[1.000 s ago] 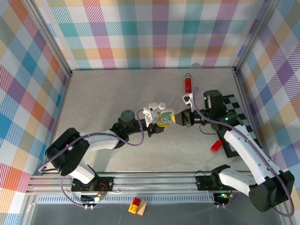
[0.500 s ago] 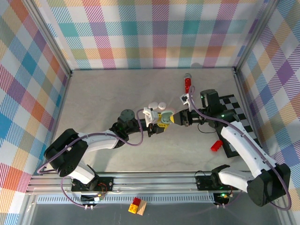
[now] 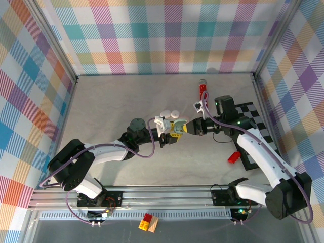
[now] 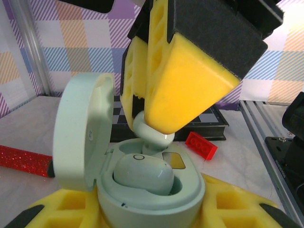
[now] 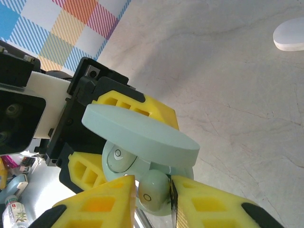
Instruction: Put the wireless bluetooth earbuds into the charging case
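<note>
Mint charging case (image 4: 156, 202) stands open — one earbud (image 4: 142, 173) seated inside, second earbud (image 4: 151, 136) tilted just above.

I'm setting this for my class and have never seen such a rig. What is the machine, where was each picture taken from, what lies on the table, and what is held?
Two robot arms are bolted at a table's near edge. The wide picture looks down from above; the other two come from a camera on each wrist. The left hand grips an open mint-green charging case with one earbud already seated inside. The right hand pinches a second earbud between its yellow pads, right at the case's opening. On the table lie two white pebble-shaped objects, a red cylinder, a checkered board and a small red brick.
</note>
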You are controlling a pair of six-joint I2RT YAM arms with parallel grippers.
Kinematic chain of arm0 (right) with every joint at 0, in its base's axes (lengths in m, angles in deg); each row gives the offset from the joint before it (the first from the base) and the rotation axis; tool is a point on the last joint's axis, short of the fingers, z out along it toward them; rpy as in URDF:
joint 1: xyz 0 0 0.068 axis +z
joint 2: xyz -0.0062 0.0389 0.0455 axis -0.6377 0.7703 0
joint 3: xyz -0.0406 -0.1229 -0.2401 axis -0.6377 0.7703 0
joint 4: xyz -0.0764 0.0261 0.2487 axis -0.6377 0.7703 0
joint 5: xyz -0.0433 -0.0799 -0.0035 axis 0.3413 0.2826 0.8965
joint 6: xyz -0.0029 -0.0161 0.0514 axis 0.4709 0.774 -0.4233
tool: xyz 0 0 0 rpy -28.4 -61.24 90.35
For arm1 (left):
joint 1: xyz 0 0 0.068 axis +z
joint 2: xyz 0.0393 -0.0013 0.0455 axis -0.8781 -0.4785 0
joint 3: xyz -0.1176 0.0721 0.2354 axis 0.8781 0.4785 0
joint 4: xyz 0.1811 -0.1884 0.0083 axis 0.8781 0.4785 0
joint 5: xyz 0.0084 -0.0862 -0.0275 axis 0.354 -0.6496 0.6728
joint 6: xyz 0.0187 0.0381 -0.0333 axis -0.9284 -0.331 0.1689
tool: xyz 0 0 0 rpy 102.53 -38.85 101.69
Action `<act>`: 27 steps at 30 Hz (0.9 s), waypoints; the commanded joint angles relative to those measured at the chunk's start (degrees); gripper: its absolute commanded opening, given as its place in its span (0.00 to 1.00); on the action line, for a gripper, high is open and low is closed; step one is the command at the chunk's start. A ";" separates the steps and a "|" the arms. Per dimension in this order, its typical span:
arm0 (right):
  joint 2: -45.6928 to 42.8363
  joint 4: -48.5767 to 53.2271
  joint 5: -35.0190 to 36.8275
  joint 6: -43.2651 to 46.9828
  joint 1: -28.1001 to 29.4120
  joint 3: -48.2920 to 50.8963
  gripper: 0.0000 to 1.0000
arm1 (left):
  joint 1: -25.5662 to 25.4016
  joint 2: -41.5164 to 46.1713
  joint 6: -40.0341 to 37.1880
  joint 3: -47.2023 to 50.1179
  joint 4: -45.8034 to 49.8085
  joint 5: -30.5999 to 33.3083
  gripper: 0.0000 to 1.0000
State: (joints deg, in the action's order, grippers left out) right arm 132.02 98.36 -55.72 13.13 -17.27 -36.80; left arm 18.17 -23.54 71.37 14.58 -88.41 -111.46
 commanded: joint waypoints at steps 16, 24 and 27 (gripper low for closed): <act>-8.58 -6.18 2.00 -0.22 -0.31 0.82 0.58 | -0.60 -0.14 0.11 -0.32 -4.83 -0.24 0.33; -3.02 -11.31 -2.49 -2.62 -0.29 -4.48 0.68 | -0.61 -0.23 -0.61 -0.75 -3.56 -1.20 0.33; 0.16 -11.43 -6.41 -2.44 -0.20 -6.64 0.69 | -0.57 -0.37 -0.61 -1.00 -3.59 -1.08 0.33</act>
State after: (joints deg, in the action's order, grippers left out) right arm 130.51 89.79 -56.88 11.16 -17.31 -40.72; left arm 18.08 -23.58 71.35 14.58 -90.07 -111.33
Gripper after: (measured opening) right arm 0.689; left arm 0.347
